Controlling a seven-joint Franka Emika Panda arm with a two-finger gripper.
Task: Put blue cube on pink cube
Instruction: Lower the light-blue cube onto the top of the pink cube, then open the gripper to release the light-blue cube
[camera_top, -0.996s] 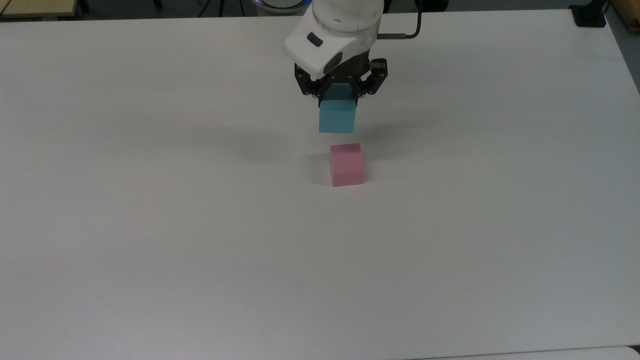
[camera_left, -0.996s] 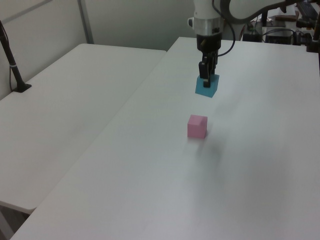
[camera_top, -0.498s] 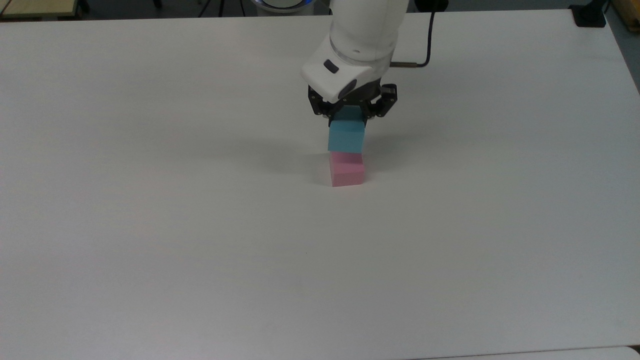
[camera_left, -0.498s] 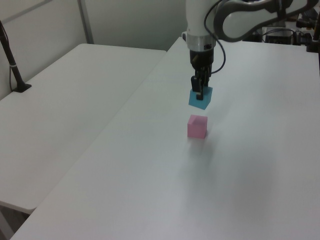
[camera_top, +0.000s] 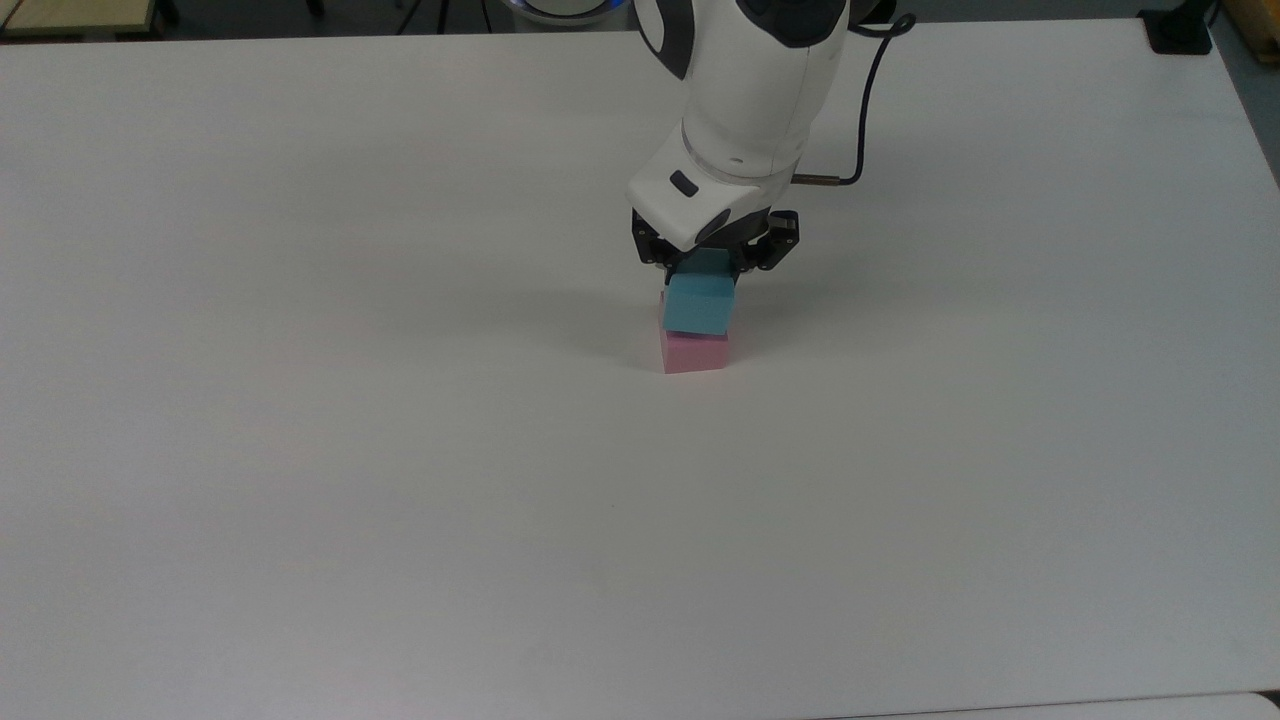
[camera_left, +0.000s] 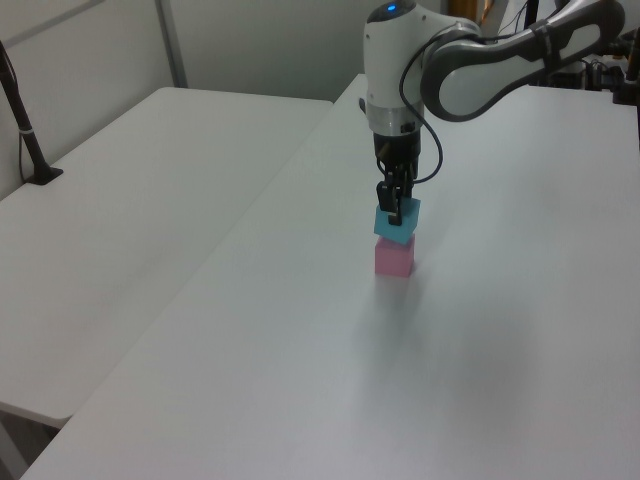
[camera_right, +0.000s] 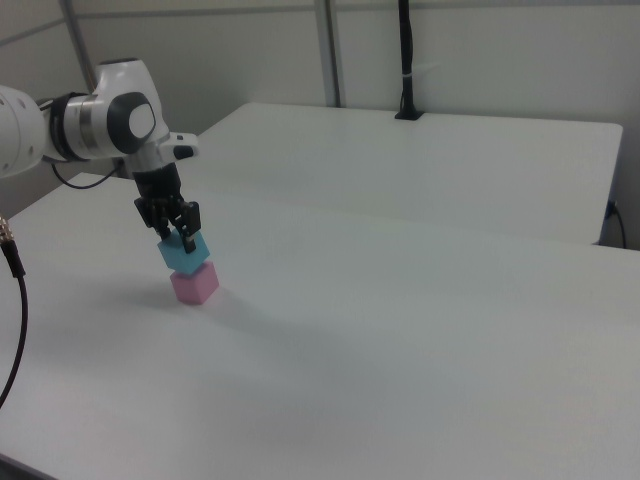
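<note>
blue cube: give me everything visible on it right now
The blue cube is a small, plain, matte light-blue block with no markings. The gripper is shut on its upper part, fingers on opposite faces. It sits directly over the pink cube, about the same size, slightly rotated against it. Whether they already touch cannot be told.

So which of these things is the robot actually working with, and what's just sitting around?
In use:
- blue cube, gripped by the pincer, directly above the pink one
- pink cube, on the table

Just around:
- second table alongside
- black post standing on it
- cable on the arm
</note>
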